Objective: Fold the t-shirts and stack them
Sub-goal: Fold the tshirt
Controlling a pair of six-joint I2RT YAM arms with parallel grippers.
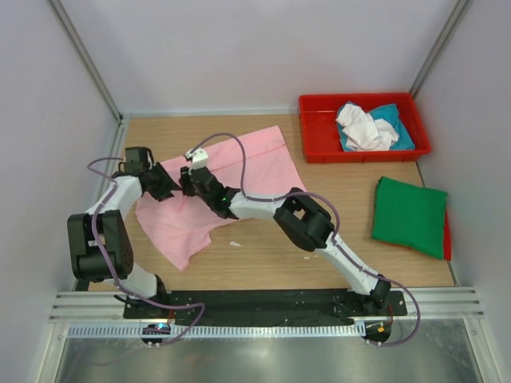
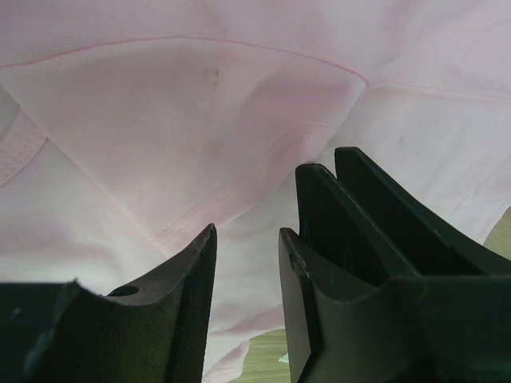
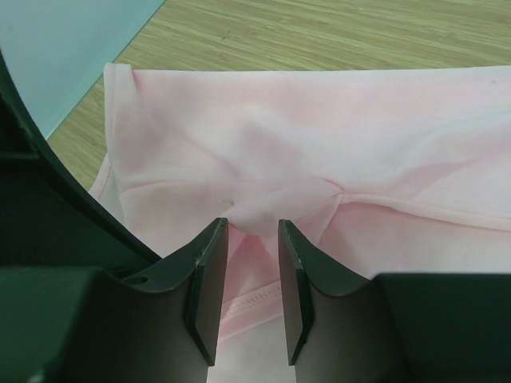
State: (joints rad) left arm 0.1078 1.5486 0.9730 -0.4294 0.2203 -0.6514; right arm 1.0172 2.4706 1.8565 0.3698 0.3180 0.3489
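Pink t-shirt (image 1: pixel 263 159) lies spread by the table's (image 1: pixel 263 263) left edge for folding. Both jaws stand narrowly apart against the cloth, and I can't tell whether they grip.

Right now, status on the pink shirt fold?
Right gripper: jaws apart at a pucker of pink t-shirt. Left gripper: jaws apart over it, grip unclear. Green t-shirt, red tray off right, not in the way.

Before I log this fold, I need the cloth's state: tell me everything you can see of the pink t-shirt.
The pink t-shirt is light pink, thin soft cloth with stitched seams and hem. It lies rumpled, partly spread on the wooden table, left of centre. A puckered ridge sits at the tips of the right end effector; the left end effector is close over it; grip unclear.
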